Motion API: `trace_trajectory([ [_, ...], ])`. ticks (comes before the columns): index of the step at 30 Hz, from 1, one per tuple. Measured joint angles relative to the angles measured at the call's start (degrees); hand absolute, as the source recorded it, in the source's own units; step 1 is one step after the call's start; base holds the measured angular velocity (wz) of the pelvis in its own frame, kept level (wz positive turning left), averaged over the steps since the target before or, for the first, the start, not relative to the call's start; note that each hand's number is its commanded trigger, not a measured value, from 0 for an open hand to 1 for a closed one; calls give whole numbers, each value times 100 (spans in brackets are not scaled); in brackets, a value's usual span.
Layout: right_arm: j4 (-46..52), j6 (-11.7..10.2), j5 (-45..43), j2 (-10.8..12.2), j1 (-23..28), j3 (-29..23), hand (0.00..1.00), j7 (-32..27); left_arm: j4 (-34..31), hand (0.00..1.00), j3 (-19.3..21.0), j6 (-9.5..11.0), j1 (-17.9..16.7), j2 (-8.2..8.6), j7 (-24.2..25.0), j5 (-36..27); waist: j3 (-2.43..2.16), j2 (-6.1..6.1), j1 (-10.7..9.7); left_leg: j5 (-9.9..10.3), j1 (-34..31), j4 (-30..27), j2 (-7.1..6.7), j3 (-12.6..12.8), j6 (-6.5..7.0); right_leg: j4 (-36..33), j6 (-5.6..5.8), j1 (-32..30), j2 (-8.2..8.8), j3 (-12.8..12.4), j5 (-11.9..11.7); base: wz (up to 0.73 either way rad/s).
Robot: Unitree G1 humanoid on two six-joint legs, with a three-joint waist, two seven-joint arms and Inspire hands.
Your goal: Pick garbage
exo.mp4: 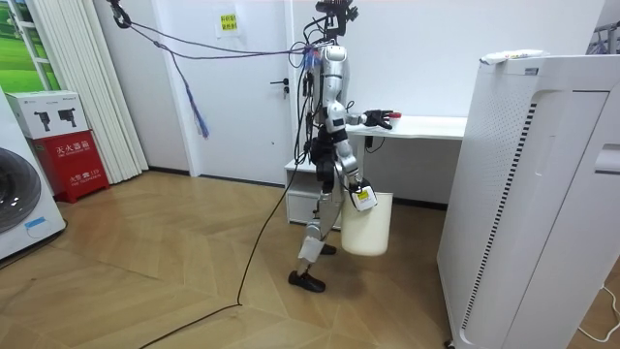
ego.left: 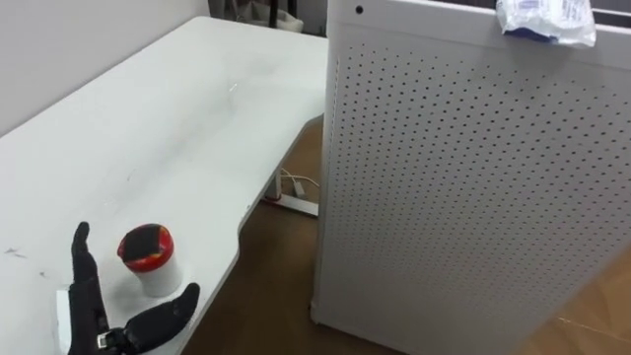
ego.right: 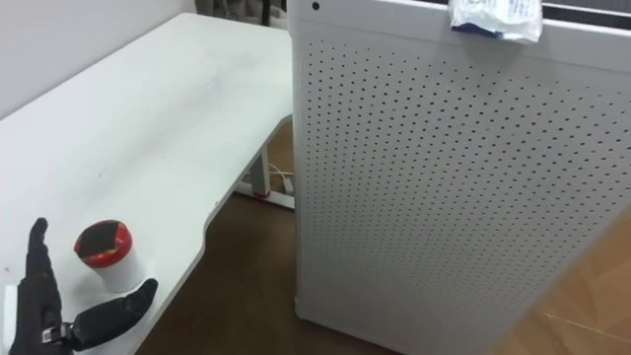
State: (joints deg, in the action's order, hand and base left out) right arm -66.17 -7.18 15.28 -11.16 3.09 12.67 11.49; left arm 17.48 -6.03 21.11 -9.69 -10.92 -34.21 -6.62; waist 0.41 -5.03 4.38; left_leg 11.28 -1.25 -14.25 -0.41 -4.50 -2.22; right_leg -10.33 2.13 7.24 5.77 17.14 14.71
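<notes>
Left eye view: wrapper point(ego.left: 545, 22) atop perforated unit point(ego.left: 463, 197)

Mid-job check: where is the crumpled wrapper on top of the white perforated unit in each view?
Left eye view: crumpled wrapper at top right, on the perforated unit.
Right eye view: wrapper at the top, right of centre, on the unit's top edge.
Room view: wrapper small, upper right, atop the unit.
Shared landmark: the perforated unit.
</notes>
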Motion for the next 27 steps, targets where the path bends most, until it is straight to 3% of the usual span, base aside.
trace_trajectory([
  [10, 268, 301, -20, -4, 97, 12, 100, -87, 474, 0, -77, 121, 162, -22, 205, -280, -33, 111, -91, -1, 131, 117, 9, 148, 1, 57, 37, 72, 1, -24, -21, -2],
  [12, 271, 351, -22, -4, 104, 11, 100, -88, 613, 0, -74, 113, 245, -21, 241, -279, -30, 112, -94, -1, 173, 117, 32, 309, 2, 53, 37, 119, 0, -20, -22, 0],
  [19, 331, 360, -19, -5, 154, 11, 100, -93, 836, 0, -32, 98, 399, -25, 332, -286, -22, 125, -109, -12, 220, 106, 71, 397, 20, 54, 34, 152, -25, -71, -73, -2],
  [23, 339, 373, -96, 3, 152, 12, 100, -76, 845, 0, -35, 2, 561, -17, 311, -511, -20, 129, -155, -25, 195, 74, 71, 399, 42, 45, 40, 127, -31, -144, -111, 0],
  [27, 394, 522, -145, 6, 161, -4, 100, -76, 860, 0, 28, -124, 685, 12, 219, -693, -19, 153, -269, -44, 150, 69, 75, 422, 71, 40, 42, 74, -30, -132, -163, -2],
])
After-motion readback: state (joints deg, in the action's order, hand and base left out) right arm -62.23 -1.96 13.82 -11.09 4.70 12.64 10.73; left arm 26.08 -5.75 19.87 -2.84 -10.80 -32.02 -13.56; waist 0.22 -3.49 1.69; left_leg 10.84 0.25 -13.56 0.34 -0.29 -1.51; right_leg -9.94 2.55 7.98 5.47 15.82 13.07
